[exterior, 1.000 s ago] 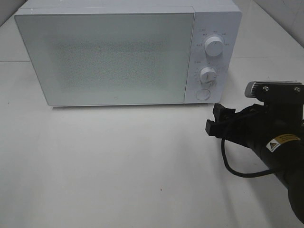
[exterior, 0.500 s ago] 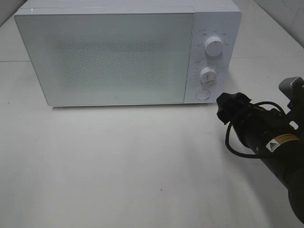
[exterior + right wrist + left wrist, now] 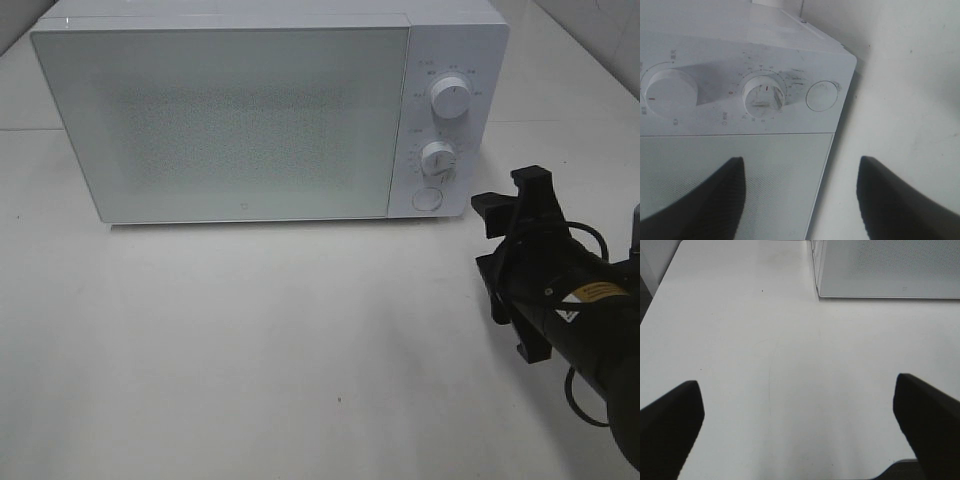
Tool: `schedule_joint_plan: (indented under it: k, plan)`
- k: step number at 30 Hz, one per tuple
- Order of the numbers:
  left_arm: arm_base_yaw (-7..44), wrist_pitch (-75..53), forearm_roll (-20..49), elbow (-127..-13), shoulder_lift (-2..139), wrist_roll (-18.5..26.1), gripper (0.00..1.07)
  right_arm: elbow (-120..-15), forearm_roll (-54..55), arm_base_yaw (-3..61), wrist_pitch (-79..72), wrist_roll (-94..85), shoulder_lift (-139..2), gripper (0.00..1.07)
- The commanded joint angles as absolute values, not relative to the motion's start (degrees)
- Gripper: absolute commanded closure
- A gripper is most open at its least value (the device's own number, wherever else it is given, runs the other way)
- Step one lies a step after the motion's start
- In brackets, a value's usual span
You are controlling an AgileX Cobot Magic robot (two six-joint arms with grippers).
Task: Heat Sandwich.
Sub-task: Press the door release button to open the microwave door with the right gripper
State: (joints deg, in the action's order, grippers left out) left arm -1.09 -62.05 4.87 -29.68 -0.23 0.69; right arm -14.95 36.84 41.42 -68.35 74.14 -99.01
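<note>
The white box-shaped microwave oven [image 3: 250, 120] stands far on the white tabletop [image 3: 250, 350], frosted door shut. The black right gripper [image 3: 487, 240], fingers spread on nothing, hovers just right of its round button [image 3: 428, 198]. The black left gripper [image 3: 800, 430] gapes wide over the tabletop, left of the oven. Where the sandwich is I cannot tell; no view shows it

Sandwich: not visible in any view. The white microwave [image 3: 220, 120] stands upright with its door shut, its control panel [image 3: 443, 125] just ahead of the right claw [image 3: 495, 238], apart from it.
</note>
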Motion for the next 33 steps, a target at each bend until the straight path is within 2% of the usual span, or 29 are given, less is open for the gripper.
schedule_joint_plan:
  k: [1, 2, 3, 6, 7, 8, 11, 25, 33]
  plan:
    - [-1.2, -61.36, 5.33, -29.62, -1.09, 0.69, 0.09, -15.58, 36.21, 41.48, -65.83, 79.93, -98.84, 0.55]
    - [-1.2, -61.36, 5.33, -29.62, -1.09, 0.69, 0.09, -15.58, 36.21, 41.48, -65.83, 79.93, -98.84, 0.55]
    - [-1.2, -61.36, 5.33, -29.62, -1.09, 0.69, 0.09, -15.58, 36.38, 41.48, -64.4, 82.39, -98.84, 0.63]
    - [-1.2, -61.36, 5.33, -29.62, -1.09, 0.69, 0.09, -15.58, 36.5, 41.48, -63.54, 85.08, -98.84, 0.78]
    - [-1.2, -61.36, 5.33, -29.62, -1.09, 0.69, 0.09, -15.58, 36.5, 41.48, -63.54, 85.08, -98.84, 0.78]
    - [-1.2, -61.36, 5.33, -29.62, -1.09, 0.69, 0.09, -15.58, 36.5, 41.48, -63.54, 85.54, -98.84, 0.9]
    - [-1.2, -61.36, 5.33, -29.62, -1.09, 0.69, 0.09, -15.58, 36.5, 41.48, -63.54, 85.6, -98.84, 1.07]
    - [-1.2, -61.36, 5.33, -29.62, -1.09, 0.69, 0.09, -20.05, 35.64, 40.39, -63.43, 85.6, -104.11, 1.07]
    - [-1.2, -61.36, 5.33, -29.62, -1.09, 0.69, 0.09, -27.67, 28.3, 34.03, -60.16, 86.4, -110.12, 1.07]
